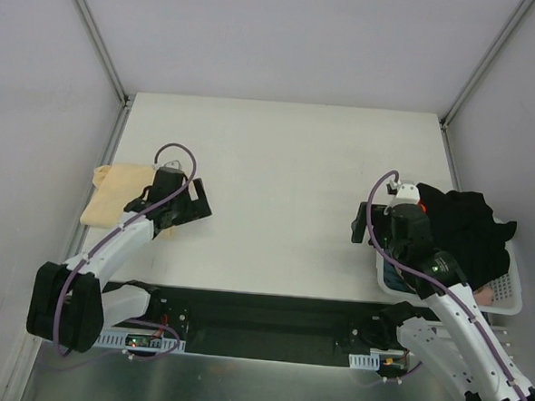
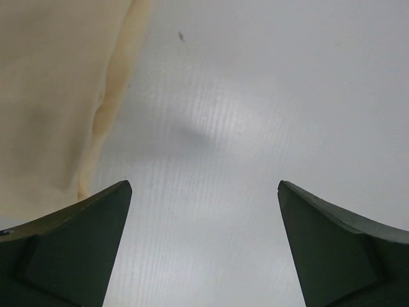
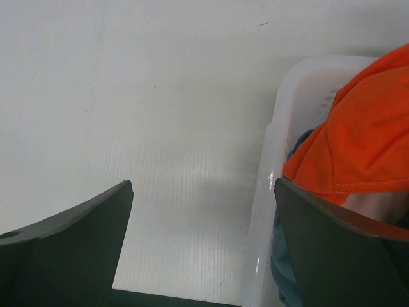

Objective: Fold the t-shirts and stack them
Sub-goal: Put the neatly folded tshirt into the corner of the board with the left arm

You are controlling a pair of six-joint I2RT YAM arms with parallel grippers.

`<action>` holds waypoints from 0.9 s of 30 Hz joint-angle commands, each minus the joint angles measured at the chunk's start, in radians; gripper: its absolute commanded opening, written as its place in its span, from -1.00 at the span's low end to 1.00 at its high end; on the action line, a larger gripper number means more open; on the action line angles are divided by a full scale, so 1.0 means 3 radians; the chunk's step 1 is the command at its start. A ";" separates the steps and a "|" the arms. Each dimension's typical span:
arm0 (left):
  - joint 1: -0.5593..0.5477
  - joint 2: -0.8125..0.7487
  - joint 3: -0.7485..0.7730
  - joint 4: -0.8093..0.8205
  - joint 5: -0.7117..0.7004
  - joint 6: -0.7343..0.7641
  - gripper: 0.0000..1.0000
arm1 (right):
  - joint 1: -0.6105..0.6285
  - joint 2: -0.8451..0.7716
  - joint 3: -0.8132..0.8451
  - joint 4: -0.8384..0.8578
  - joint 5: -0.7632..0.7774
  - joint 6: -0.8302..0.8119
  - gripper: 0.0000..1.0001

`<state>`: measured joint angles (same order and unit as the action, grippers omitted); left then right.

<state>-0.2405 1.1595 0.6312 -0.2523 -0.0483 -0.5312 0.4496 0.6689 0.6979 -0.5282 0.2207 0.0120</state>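
Now, left gripper (image 2: 204,192) gapes beside the peach t-shirt (image 2: 51,96); right gripper (image 3: 203,188) gapes at the basket (image 3: 273,137) rim.

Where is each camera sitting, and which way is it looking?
Top external: above and behind the robot, looking down on the white table; the left arm and right arm show.
Left wrist: on the left arm, looking down at the edge of the peach-yellow shirt; open left gripper shows.
Right wrist: on the right arm, looking down at the basket with an orange shirt; open right gripper shows.
Shared: top and left wrist both see the peach-yellow shirt; top and right wrist, the basket.
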 commanded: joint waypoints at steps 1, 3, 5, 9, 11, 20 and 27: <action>0.0019 -0.0545 0.0064 -0.0049 0.0472 0.0017 0.99 | -0.0016 -0.0118 -0.0015 0.0068 0.0185 0.0057 0.93; 0.0014 -0.0790 0.0130 -0.0084 0.0417 -0.0034 0.99 | -0.0021 -0.0184 -0.0046 0.0114 0.0175 0.0042 0.93; 0.0014 -0.0944 0.0222 -0.0156 0.0325 -0.0055 0.99 | -0.0016 -0.0235 -0.0036 0.0114 0.0154 0.0006 0.93; 0.0014 -0.1078 0.0309 -0.0360 -0.0094 -0.0034 0.99 | -0.0016 -0.0271 0.0091 -0.0033 0.0017 0.0133 0.93; 0.0009 -0.1134 0.0360 -0.0615 -0.0472 -0.0080 0.99 | -0.0016 -0.0307 0.0102 -0.0055 -0.0116 0.0383 0.93; -0.0200 -0.1226 0.0300 -0.0407 -0.0516 0.0383 0.99 | -0.0016 -0.0384 -0.0245 0.0524 -0.0307 0.0630 0.93; -0.0221 -0.1461 0.0080 0.0043 0.0033 0.0763 0.99 | -0.0011 -0.0440 -0.0230 0.0380 -0.0010 0.0752 0.93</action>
<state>-0.3023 0.7784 0.6750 -0.3271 -0.1200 -0.3889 0.4484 0.5671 0.6266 -0.4465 0.1673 0.1871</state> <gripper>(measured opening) 0.993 0.966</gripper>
